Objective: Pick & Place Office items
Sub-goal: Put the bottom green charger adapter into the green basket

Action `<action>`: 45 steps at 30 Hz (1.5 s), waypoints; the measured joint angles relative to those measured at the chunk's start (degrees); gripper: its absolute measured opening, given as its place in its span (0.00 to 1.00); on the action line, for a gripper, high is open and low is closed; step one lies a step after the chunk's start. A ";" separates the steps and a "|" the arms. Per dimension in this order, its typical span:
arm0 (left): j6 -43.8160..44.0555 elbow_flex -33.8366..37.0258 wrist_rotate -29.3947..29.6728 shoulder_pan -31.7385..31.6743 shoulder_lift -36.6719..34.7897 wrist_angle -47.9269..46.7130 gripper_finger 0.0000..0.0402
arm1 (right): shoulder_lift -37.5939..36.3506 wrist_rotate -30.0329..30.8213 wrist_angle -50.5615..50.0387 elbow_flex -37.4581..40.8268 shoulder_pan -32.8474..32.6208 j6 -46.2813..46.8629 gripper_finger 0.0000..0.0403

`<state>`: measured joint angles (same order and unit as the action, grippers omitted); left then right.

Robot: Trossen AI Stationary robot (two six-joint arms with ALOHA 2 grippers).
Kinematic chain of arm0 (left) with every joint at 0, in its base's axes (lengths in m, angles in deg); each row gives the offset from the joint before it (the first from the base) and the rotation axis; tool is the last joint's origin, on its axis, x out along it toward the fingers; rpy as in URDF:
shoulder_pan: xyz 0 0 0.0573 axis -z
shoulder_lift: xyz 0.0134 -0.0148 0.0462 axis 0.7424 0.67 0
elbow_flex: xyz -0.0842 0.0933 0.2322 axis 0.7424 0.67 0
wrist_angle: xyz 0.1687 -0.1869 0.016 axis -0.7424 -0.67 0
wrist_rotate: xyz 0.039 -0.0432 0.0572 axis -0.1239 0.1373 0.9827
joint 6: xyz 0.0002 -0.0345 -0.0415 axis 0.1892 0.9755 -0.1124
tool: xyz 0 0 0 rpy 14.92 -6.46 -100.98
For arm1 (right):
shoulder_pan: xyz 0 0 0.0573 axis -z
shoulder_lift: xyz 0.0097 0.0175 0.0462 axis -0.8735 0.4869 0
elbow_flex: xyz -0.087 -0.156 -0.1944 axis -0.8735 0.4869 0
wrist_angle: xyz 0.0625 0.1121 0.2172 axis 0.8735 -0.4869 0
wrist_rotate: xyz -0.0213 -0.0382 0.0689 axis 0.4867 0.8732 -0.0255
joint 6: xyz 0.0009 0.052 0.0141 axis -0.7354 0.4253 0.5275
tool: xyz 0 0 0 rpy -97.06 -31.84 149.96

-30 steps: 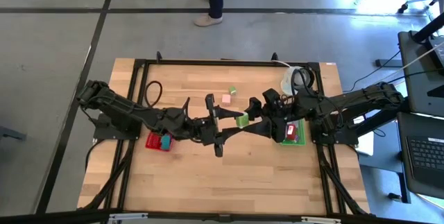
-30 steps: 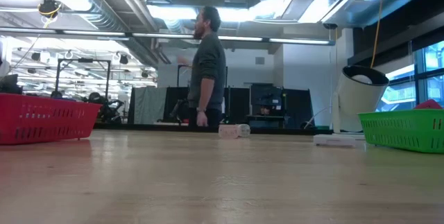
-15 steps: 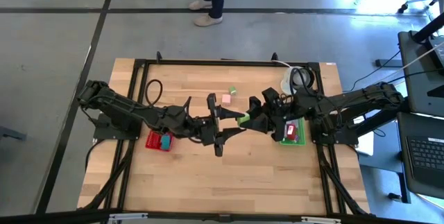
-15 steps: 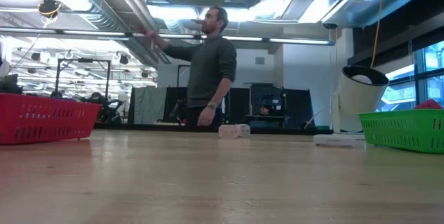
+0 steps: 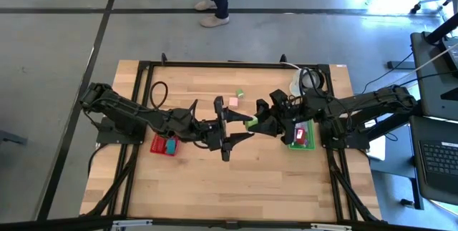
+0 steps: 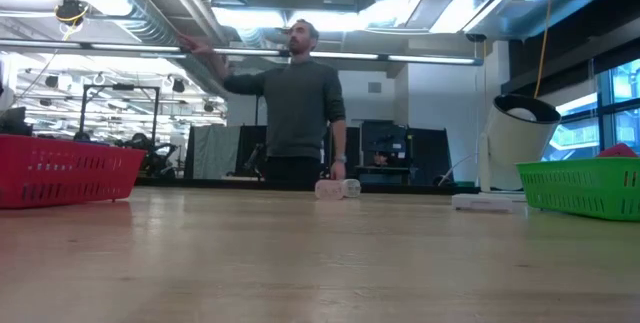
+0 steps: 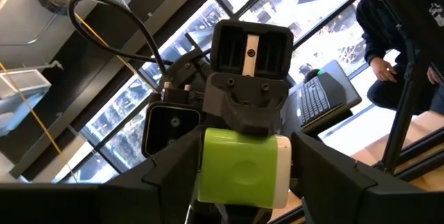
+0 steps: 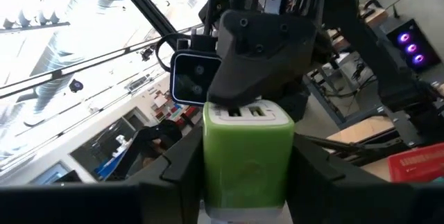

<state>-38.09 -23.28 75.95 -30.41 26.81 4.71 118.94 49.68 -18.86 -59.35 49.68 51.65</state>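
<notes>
In about the same spot as 1 s ago: green block (image 5: 250, 121), once clear between the arms, now pressed in among both sets of fingers above the table (image 5: 193, 181) centre. Person (image 6: 296, 103) turned to face the table, one arm raised sideways, where side-on before.

Left gripper (image 5: 230, 126) reached to mid-table from the left, spread wide, fingers (image 7: 166, 168) either side of the green block in the left wrist view (image 7: 243, 167); contact with the block cannot be told. Right gripper (image 5: 259, 121) met head-on from the right, closed on the same block, seen squarely between its dark fingers (image 8: 182, 156) in the right wrist view (image 8: 248, 156), white plug face with slots turned toward the left arm.

Held off the wood, well above it: neither arm nor block caught in the low view.

Pink block (image 5: 233, 101) and small green block (image 5: 241, 94) lying on the table just behind the grippers, near each other, apart. Pale item (image 6: 337, 188) seen far across the table in the low view.

Red tray (image 5: 162, 146) under the left arm, teal piece (image 5: 171, 146) inside. Green tray (image 5: 303, 136) under the right arm, red piece (image 5: 301, 133) inside. White roll (image 5: 298, 84) at the far right corner beside coiled cable.
</notes>
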 joint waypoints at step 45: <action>13.99 0.28 26.68 3.47 0.02 -6.28 0.64 | -15.67 19.52 -99.19 9.09 0.45 34.90 0.37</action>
<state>-24.11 -23.00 102.63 -26.95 26.83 -1.57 103.27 69.20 -118.05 -50.26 50.13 86.55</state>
